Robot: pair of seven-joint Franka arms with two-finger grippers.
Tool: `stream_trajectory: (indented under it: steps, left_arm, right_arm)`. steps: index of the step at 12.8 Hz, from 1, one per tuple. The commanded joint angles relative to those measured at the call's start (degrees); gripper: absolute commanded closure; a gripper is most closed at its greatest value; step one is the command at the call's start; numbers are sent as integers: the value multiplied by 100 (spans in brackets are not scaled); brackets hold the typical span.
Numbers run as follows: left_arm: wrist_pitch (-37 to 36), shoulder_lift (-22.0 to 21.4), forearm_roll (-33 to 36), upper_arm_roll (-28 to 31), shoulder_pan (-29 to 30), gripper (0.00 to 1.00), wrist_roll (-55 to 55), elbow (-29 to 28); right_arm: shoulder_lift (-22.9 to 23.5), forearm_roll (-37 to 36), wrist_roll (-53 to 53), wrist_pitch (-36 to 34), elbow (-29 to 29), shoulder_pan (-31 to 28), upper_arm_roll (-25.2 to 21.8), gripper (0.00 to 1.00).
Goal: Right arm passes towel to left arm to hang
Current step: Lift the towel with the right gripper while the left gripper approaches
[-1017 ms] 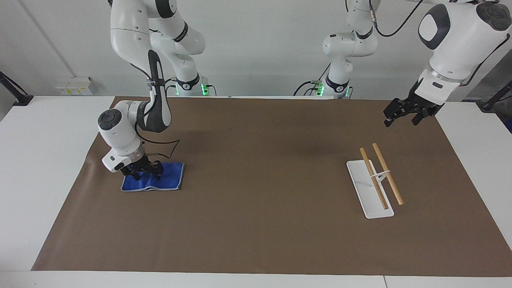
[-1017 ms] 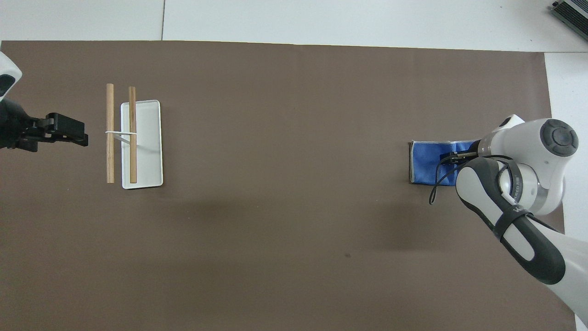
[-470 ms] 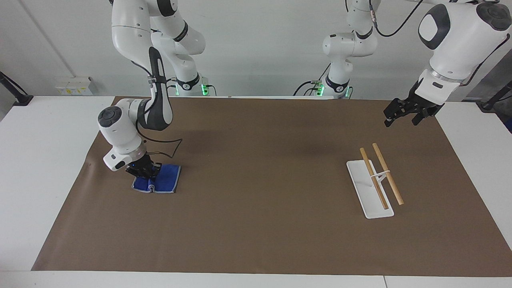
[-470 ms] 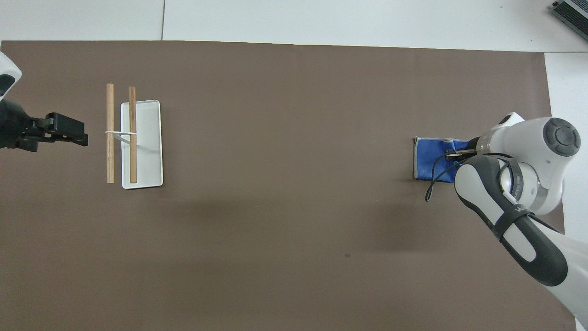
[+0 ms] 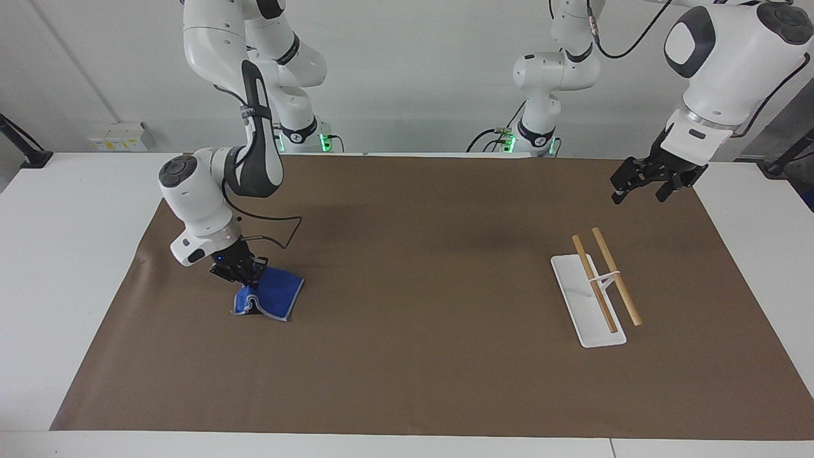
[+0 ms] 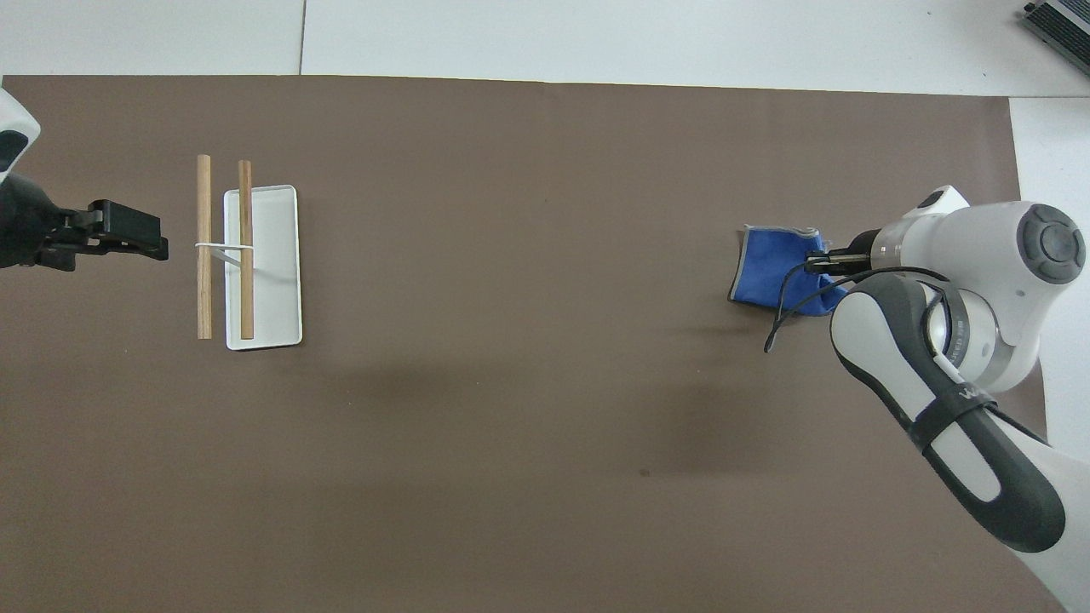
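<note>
The right arm's black end effector [image 5: 240,270], clamped on the bunched bright blue towel [image 5: 272,300], should lift it fully off the brown-covered desk [image 5: 413,356] before crossing to the waiting left end effector [image 5: 650,178], which is fully open.

We see a soft blue cloth towel [image 5: 270,299] with stitched pale edging; a matt brown paper-like mat [image 5: 420,267]; two smooth wooden rods [image 5: 605,280] over a glossy white base [image 5: 575,299]; glossy white arm shells [image 5: 197,203].
</note>
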Motion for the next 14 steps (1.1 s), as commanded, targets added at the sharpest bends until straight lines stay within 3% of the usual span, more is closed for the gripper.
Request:
stream_trajectory:
  steps: [1, 6, 8, 11, 14]
  left_arm:
    - [124, -96, -540, -71, -117, 0, -721, -124]
    - [720, -140, -1613, -509, -188, 0, -2408, -307]
    - [1352, -350, -2009, -537, -372, 0, -3217, -824]
    - [2397, -710, -2431, -545, -644, 0, -4141, -1729]
    - [3470, -948, -3090, -545, -890, 0, -4809, -2477]
  right_arm:
    - [-253, 392, 527, -31, 109, -35, 349, 100]
    - [-333, 1341, 2477, -321, 645, -35, 1228, 100]
    - [-324, 2007, 3233, -383, 838, -35, 1466, 100]
    - [-351, 3370, 3403, -374, 1032, -35, 1721, 100]
    - [-666, 4415, 3682, -374, 1041, -35, 1924, 100]
